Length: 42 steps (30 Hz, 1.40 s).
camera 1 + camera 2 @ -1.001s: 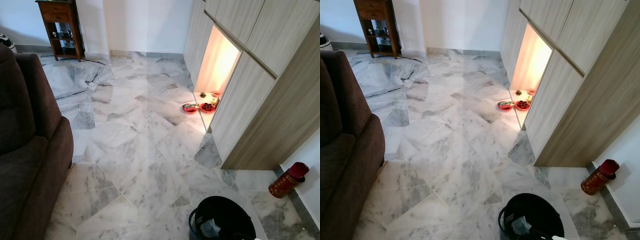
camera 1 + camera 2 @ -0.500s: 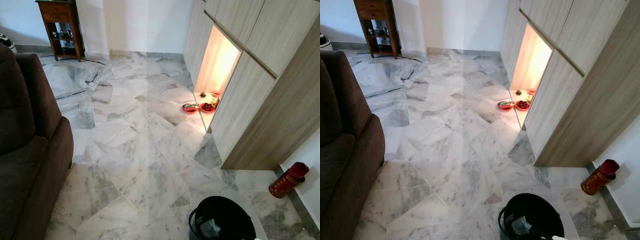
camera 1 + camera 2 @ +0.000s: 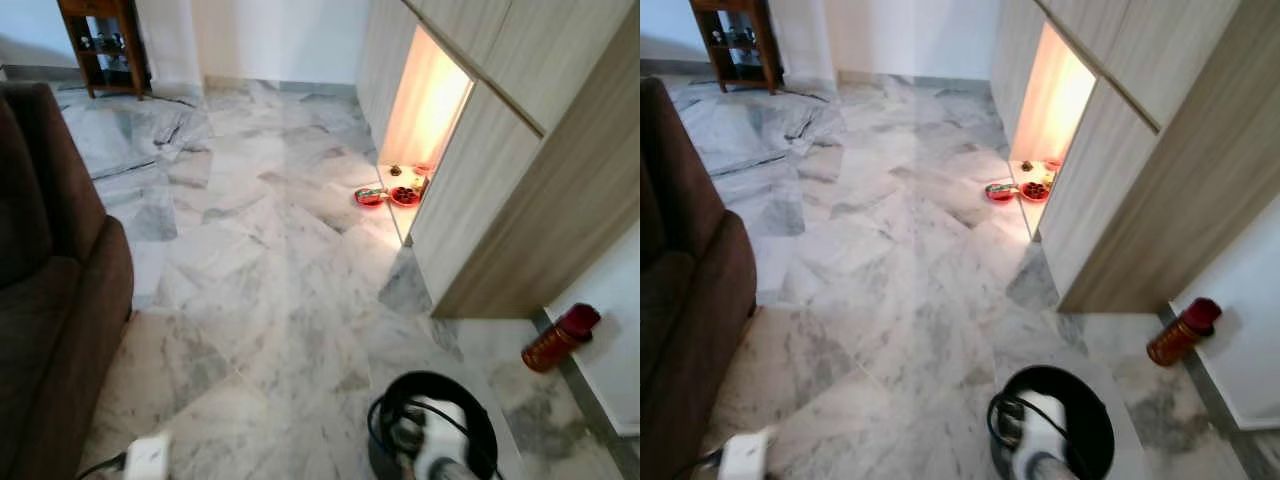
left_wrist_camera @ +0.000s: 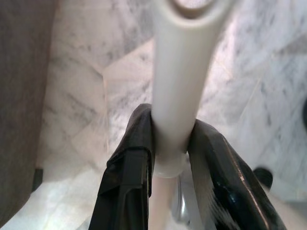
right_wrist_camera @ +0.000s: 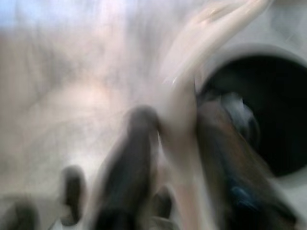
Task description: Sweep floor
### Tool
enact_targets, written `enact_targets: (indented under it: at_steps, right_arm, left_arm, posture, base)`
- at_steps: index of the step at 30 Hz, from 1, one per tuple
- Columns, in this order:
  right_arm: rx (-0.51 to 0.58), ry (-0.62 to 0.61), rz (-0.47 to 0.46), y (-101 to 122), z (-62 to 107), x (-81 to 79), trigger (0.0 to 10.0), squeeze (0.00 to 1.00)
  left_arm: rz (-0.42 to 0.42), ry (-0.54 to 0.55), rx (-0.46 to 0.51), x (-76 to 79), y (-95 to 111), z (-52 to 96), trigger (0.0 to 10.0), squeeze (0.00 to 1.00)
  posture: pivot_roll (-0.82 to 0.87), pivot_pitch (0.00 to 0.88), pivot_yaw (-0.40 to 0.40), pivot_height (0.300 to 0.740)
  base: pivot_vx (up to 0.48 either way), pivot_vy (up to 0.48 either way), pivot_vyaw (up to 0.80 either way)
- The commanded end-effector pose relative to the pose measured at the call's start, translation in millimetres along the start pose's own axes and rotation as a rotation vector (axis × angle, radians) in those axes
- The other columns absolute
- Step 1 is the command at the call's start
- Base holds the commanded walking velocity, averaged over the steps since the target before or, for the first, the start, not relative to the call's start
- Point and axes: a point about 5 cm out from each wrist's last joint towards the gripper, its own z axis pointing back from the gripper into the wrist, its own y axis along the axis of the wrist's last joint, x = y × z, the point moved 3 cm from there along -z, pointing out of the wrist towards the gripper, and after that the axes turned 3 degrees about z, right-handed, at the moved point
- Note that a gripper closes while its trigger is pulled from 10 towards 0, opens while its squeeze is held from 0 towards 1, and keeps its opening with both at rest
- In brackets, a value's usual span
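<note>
My left gripper (image 4: 172, 139) is shut on a white round handle (image 4: 180, 72), its two black fingers pressed to either side of it above the grey-white marble floor (image 3: 270, 270). In the blurred right wrist view my right gripper (image 5: 175, 120) holds a pale handle (image 5: 201, 43) between its fingers, next to a black round bin (image 5: 268, 110). In the eye views a white part with a cable (image 3: 148, 455) shows at the bottom left. Another blurred white part (image 3: 435, 450) hangs over the black bin (image 3: 480, 420).
A brown sofa (image 3: 40, 300) lines the left side. Tall wooden cabinets (image 3: 500, 170) with a lit niche (image 3: 425, 110) stand on the right, red dishes (image 3: 390, 196) at its foot. A red cylinder (image 3: 558, 338) stands by the right wall, a dark side table (image 3: 100, 40) far back.
The head view has tilted down and shifted. A white part with a cable has come into view at the bottom left, and a blurred white part now hangs over the black bin.
</note>
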Motion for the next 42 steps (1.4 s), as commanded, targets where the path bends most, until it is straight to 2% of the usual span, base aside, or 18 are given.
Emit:
enact_targets:
  at_steps: [1,16,25,28,30,31,33,35,37,39,41,42]
  right_arm:
    - [-0.078,-0.036,-0.043,-26,8.5,13.1,10.0,0.0]
    - [-0.082,-0.022,-0.047,-24,7.1,9.9,10.0,0.0]
    - [-0.056,-0.008,-0.019,-19,6.5,9.4,10.0,0.0]
    - [-0.025,-0.019,-0.021,-11,6.6,18.7,10.0,0.0]
    - [-0.006,-0.028,-0.01,-6,8.2,29.2,10.0,0.0]
    - [-0.006,-0.028,-0.01,-6,8.2,29.2,10.0,0.0]
    - [-0.005,-0.034,0.014,-5,9.0,33.0,10.0,0.0]
    - [0.007,-0.055,0.042,1,9.6,40.3,10.0,0.0]
    - [0.062,-0.062,0.038,14,9.0,44.7,10.0,0.0]
    - [0.101,-0.063,0.04,23,8.5,45.9,10.0,0.0]
    - [0.177,-0.051,0.03,40,7.9,46.6,10.0,0.0]
    - [0.177,-0.051,0.03,40,7.9,46.6,10.0,0.0]
  left_arm:
    - [0.032,0.03,-0.064,-10.3,-22,6.2,10.0,0.0]
    - [0.038,0.012,-0.054,-9.1,-18,5.0,10.0,0.0]
    - [-0.021,0.0,0.043,-7.2,-8,6.4,10.0,0.0]
    - [-0.019,0.011,0.095,-13.1,-6,9.7,10.0,0.0]
    - [0.005,0.015,0.126,-25.2,-11,15.8,10.0,0.0]
    - [0.005,0.015,0.126,-25.2,-11,15.8,10.0,0.0]
    - [-0.01,0.009,0.141,-28.8,-12,18.9,10.0,0.0]
    - [-0.026,0.024,0.18,-39.7,-12,24.6,10.0,0.0]
    - [-0.035,0.042,0.237,-48.9,-5,29.9,10.0,0.0]
    - [-0.046,0.043,0.275,-50.3,1,32.8,10.0,0.0]
    - [-0.048,0.038,0.37,-50.4,19,43.1,10.0,0.0]
    - [-0.048,0.038,0.37,-50.4,19,43.1,10.0,0.0]
  posture:
    - [0.22,0.045,-0.147,0.74]
    - [0.23,0.044,-0.14,0.74]
    - [0.24,0.043,-0.134,0.74]
    - [0.24,0.042,-0.136,0.74]
    - [0.24,0.043,-0.139,0.74]
    - [0.24,0.043,-0.139,0.74]
    - [0.25,0.045,-0.14,0.74]
    - [0.25,0.046,-0.141,0.74]
    - [0.25,0.046,-0.142,0.74]
    - [0.25,0.046,-0.142,0.74]
    - [0.26,0.047,-0.143,0.74]
    - [0.26,0.047,-0.143,0.74]
  base:
    - [0.0,0.0,0.0]
    - [0.0,0.0,0.0]
    - [0.0,0.0,0.0]
    - [0.0,0.0,0.0]
    - [0.0,0.0,0.0]
    - [0.0,0.0,0.0]
    - [0.0,0.0,0.0]
    - [0.0,0.0,0.0]
    - [0.0,0.0,0.0]
    - [0.0,0.0,0.0]
    - [0.0,0.0,0.0]
    - [0.0,0.0,0.0]
